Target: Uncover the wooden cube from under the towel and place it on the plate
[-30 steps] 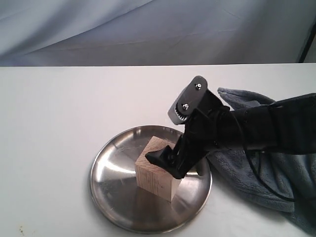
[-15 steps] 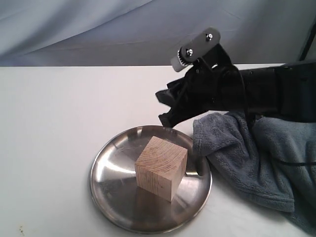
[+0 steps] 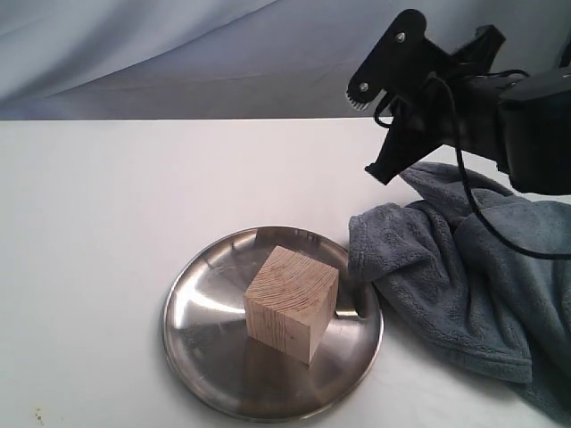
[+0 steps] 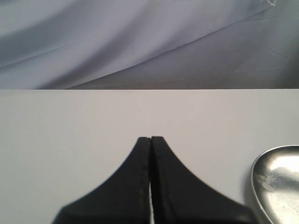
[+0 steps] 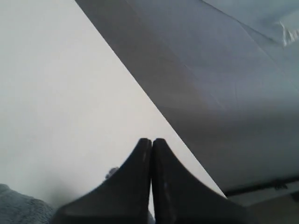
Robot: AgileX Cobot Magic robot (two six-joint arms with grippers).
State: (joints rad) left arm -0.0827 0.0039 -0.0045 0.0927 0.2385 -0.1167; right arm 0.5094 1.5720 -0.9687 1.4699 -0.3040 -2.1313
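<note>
The wooden cube [image 3: 292, 303] sits uncovered on the plate [image 3: 201, 321], lower middle of the frame; the towel [image 3: 455, 276] lies crumpled at right. The right hand [image 3: 378, 168], upper right, and the left hand [image 4: 150, 139] are pressed together, empty. The task seems complete.

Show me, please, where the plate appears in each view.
Exterior: plate low centre, holding the cube.
Left wrist: part of its rim, cut off by the picture's edge.
Right wrist: not in it.
Shared landmark: the table meeting the backdrop.
</note>
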